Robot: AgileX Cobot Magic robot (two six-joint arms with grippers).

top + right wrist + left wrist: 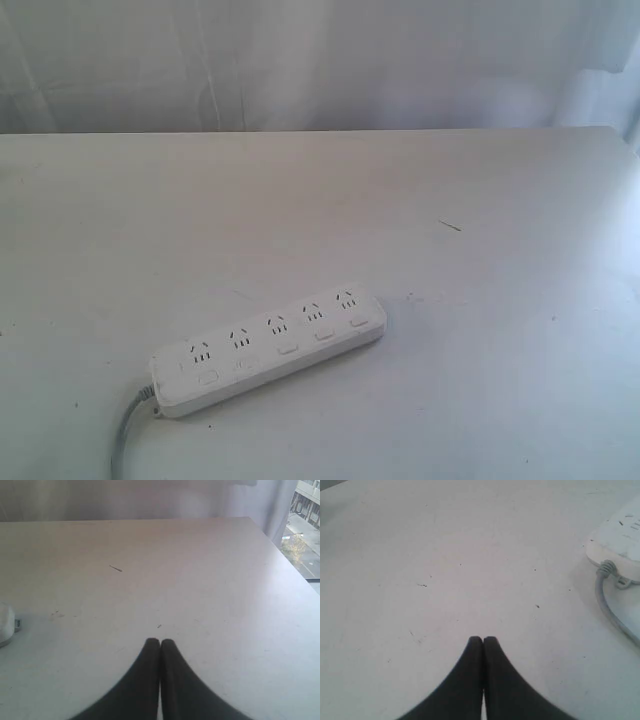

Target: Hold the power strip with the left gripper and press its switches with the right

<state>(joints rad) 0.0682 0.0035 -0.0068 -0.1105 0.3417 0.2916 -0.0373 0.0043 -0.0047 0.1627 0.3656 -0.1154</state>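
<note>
Down by the near edge of the white table [330,190], a bit left of centre, we've got the power strip [268,350] lying flat, sockets up. It sits at a slant: cord end toward the near-left corner, other end toward the middle of the table. All five switches [288,349] run along the long side facing the near edge, one per socket. The grey cord [125,440] leaves the left end and runs off past the near edge.

Our guess on handling: light, stiff plastic with a slick shell on a slick top, so a push on a button will likely skate it around unless it's pinned. We'd take it across its width at the cord end, by the two long sides, clear of the first button. The cord is floppy, no use as a handle.

Neither arm shows in the exterior view. The left gripper [483,641] hovers over bare table, jaws pressed together with nothing between them, the strip's cord end off to one side and well apart. The right gripper [160,642] has its jaws together too, empty, over the table's right half, with a small dark scratch [115,568] further out; only the strip's rounded tip peeks into its view. The left will have to spread before it can hold anything.
</note>
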